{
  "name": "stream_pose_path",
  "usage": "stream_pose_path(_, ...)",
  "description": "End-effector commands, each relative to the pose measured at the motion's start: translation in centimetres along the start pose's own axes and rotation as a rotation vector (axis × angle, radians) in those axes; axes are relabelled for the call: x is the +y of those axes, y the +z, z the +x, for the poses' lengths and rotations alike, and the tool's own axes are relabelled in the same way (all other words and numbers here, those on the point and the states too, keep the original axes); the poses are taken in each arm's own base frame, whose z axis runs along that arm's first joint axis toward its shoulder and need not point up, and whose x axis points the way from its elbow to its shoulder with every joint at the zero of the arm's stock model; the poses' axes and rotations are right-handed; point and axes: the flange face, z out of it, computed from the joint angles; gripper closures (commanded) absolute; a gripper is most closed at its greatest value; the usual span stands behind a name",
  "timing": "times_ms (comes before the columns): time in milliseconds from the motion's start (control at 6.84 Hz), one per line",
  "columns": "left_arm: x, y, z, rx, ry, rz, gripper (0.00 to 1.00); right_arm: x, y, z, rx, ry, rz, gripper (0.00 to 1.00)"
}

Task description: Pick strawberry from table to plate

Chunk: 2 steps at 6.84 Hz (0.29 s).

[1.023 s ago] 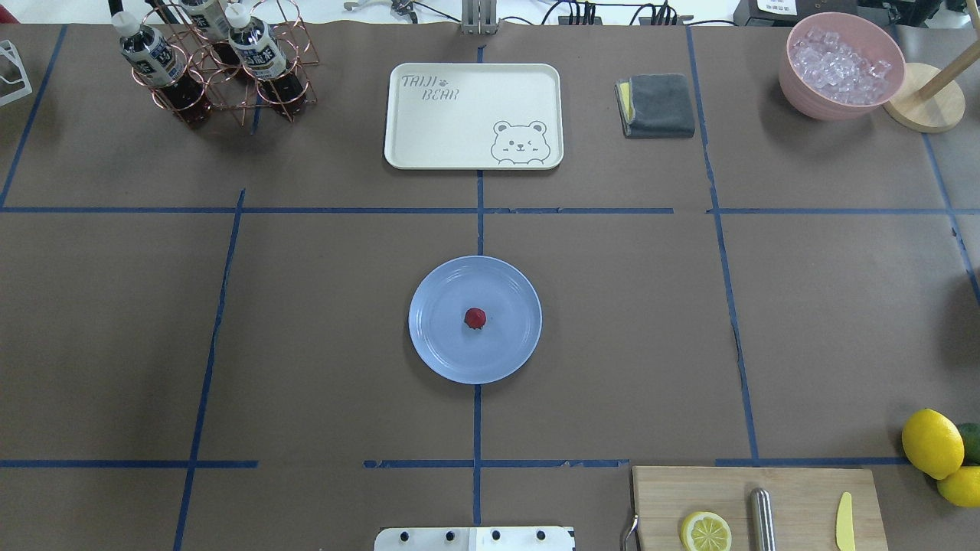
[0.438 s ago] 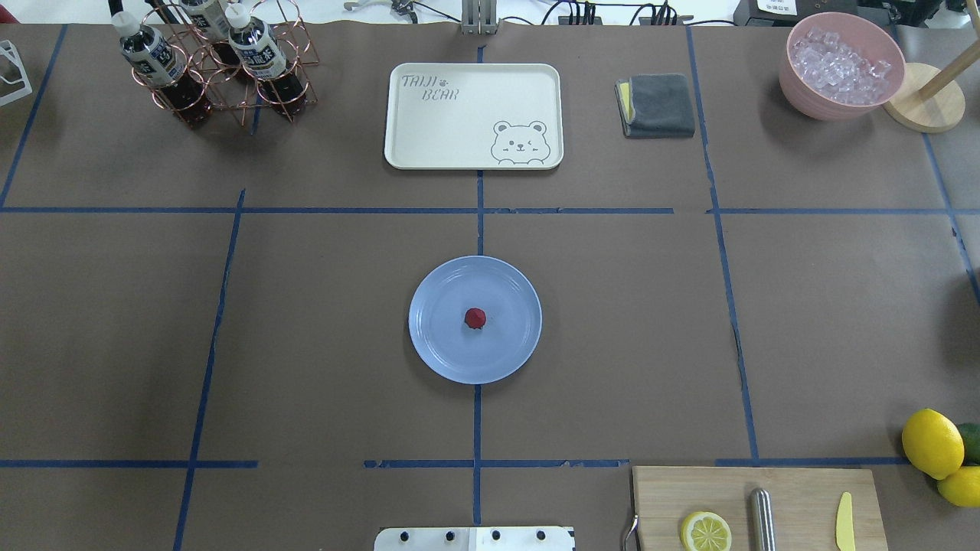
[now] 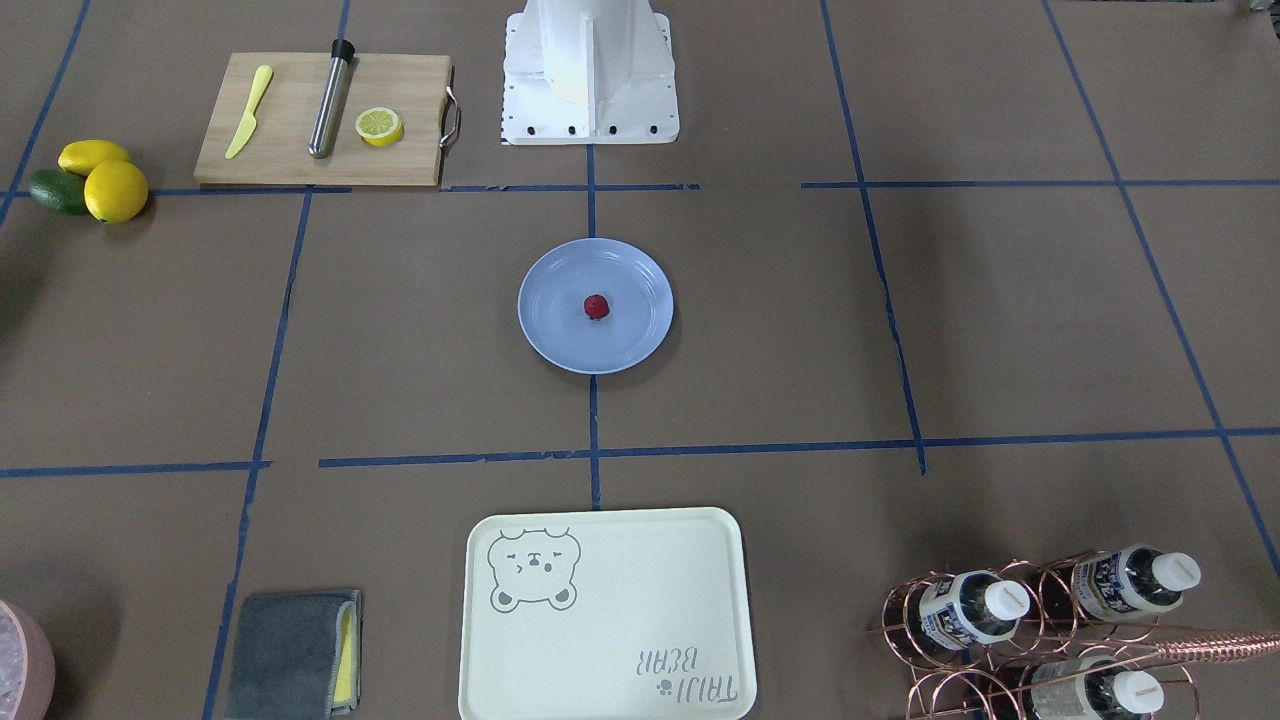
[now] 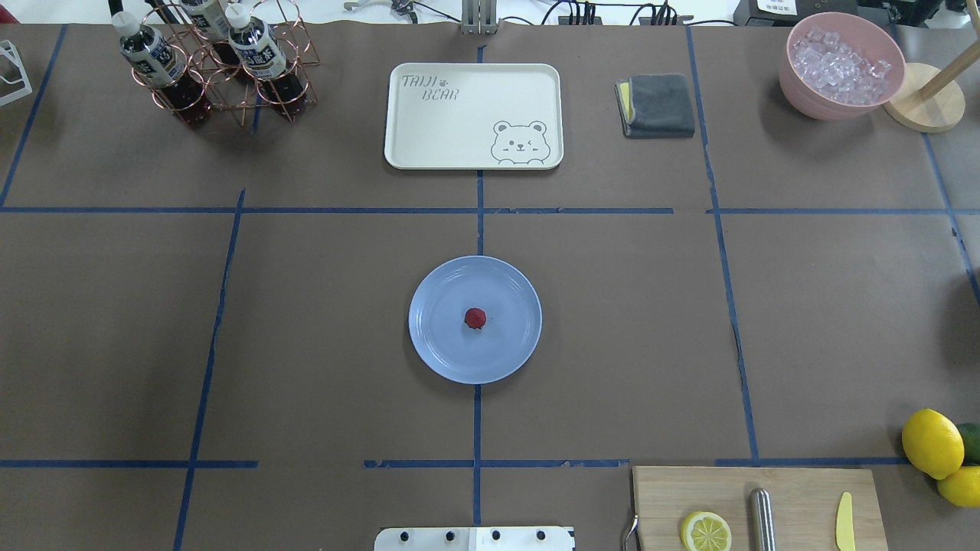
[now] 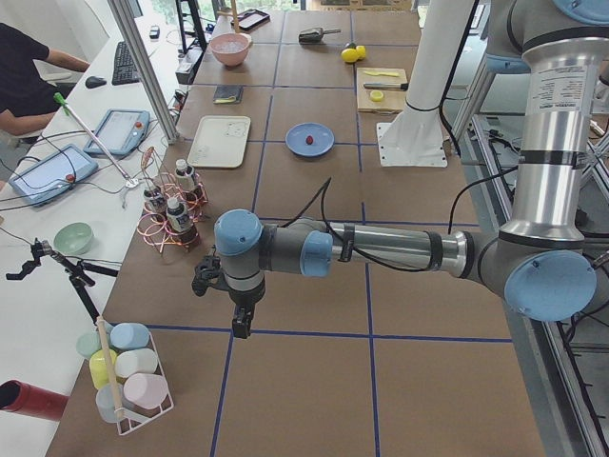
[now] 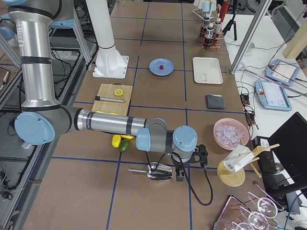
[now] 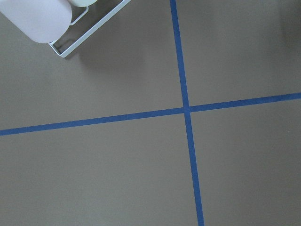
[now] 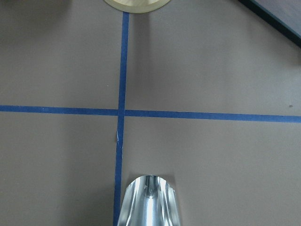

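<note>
The small dark-red strawberry [image 4: 475, 317] [image 3: 596, 306] lies in the middle of the light-blue plate [image 4: 429, 348] [image 3: 545, 342], which sits at the centre of the brown table [image 4: 321, 306]. No gripper is near it. My left gripper [image 5: 243, 324] hangs over the table's far left end, seen only in the exterior left view. Over the far right end my right gripper [image 6: 180, 175] points down beside a metal scoop [image 6: 158, 171]. I cannot tell whether either is open or shut. Neither wrist view shows any fingers.
Behind the plate lies a cream bear tray [image 4: 473, 115], with a bottle rack [image 4: 214, 61] to its left and a grey cloth [image 4: 657, 105] and pink ice bowl [image 4: 842, 65] to its right. A cutting board [image 4: 758, 509] and lemons [image 4: 932, 442] sit near right.
</note>
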Motion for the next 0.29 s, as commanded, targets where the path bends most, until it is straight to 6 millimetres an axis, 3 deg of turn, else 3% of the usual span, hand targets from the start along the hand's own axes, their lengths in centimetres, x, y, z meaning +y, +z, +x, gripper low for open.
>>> stream_pose_path(0, 0.05, 0.13, -0.16, 0.002, -0.004, -0.003, 0.0, -0.1, -0.24, -0.24, -0.001, -0.003, 0.005, 0.0)
stream_pose_path(146, 0.04, 0.23, -0.14, 0.002, 0.001, -0.004, 0.0, -0.11, -0.24, -0.24, -0.001, -0.003, 0.005, 0.0)
